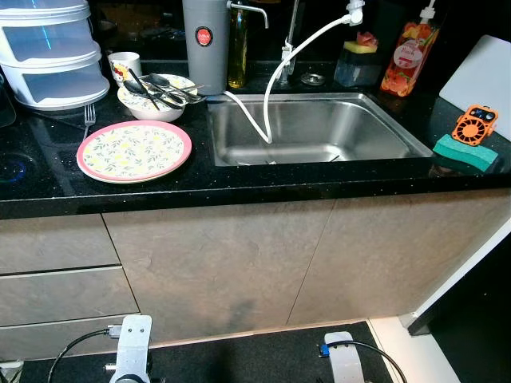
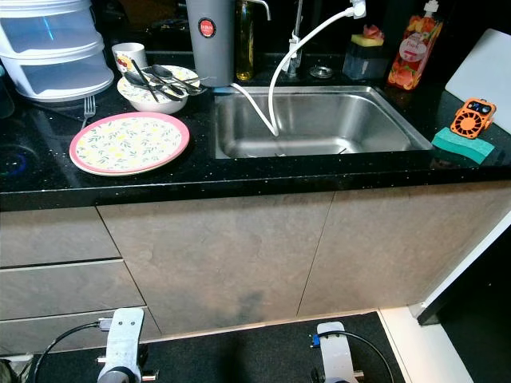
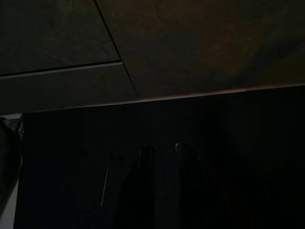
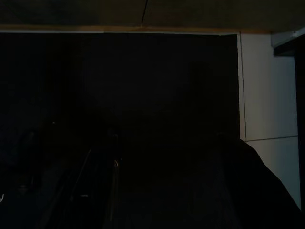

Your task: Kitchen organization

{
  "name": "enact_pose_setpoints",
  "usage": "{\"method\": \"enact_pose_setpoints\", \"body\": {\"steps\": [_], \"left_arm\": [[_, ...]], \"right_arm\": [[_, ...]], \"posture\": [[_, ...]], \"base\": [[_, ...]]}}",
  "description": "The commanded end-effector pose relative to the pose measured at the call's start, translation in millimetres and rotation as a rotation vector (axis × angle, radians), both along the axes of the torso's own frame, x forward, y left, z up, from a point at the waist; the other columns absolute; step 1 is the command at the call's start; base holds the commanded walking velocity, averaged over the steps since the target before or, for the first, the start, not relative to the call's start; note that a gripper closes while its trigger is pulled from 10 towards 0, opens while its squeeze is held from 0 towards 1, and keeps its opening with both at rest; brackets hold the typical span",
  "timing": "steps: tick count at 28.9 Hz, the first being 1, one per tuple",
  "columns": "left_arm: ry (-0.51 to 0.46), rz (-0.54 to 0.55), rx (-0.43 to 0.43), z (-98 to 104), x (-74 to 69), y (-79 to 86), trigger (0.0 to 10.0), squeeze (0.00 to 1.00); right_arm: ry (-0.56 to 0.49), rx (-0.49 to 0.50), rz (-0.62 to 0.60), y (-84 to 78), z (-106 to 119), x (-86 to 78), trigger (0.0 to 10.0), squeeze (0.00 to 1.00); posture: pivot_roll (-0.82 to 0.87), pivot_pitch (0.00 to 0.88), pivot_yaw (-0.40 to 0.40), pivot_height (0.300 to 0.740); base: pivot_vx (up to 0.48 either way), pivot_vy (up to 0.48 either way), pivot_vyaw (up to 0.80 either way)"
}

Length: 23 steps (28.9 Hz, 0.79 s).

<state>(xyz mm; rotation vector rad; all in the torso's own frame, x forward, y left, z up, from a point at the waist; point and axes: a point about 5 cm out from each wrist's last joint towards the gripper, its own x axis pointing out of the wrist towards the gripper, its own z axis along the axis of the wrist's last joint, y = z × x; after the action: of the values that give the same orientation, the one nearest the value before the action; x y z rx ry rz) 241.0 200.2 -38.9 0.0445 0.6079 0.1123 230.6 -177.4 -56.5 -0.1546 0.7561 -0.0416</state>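
Note:
A pink-rimmed floral plate (image 1: 134,150) lies on the black counter, left of the steel sink (image 1: 319,152). Behind it a white bowl (image 1: 152,114) holds several spoons and utensils (image 1: 160,90). A fork (image 1: 89,118) lies beside the plate and a white cup (image 1: 124,64) stands behind the bowl. A white hose (image 1: 275,80) hangs from the tap into the basin. Both arms hang low in front of the cabinets, the left arm (image 1: 132,351) and the right arm (image 1: 345,363). My left gripper (image 3: 162,186) and right gripper (image 4: 102,181) are dark shapes above the dark floor.
A grey canister (image 1: 205,44), an oil bottle (image 1: 237,48) and a soap bottle (image 1: 409,52) line the back. A green sponge (image 1: 465,153), an orange fan (image 1: 475,124) and a white board (image 1: 483,76) sit right of the sink. Stacked plastic drawers (image 1: 52,52) stand far left.

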Motion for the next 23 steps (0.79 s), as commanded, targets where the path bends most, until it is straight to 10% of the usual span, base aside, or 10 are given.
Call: {"method": "enact_pose_setpoints", "body": {"steps": [1, 23], "left_arm": [[0.029, 0.015, -0.006, -6, -7.0, 0.1, 10.0, 0.0], [0.02, 0.013, -0.013, -1, 0.5, 0.0, 10.0, 0.0]], "right_arm": [[0.029, -0.007, 0.004, -0.9, -3, -3.4, 10.0, 0.0], [0.059, -0.02, -0.017, -12.8, -6, -11.0, 10.0, 0.0]], "posture": [[0.02, 0.082, -0.042, 0.74], [0.0, 0.052, -0.029, 0.74]], "base": [[0.0, 0.0, 0.0], [0.0, 0.0, 0.0]]}}
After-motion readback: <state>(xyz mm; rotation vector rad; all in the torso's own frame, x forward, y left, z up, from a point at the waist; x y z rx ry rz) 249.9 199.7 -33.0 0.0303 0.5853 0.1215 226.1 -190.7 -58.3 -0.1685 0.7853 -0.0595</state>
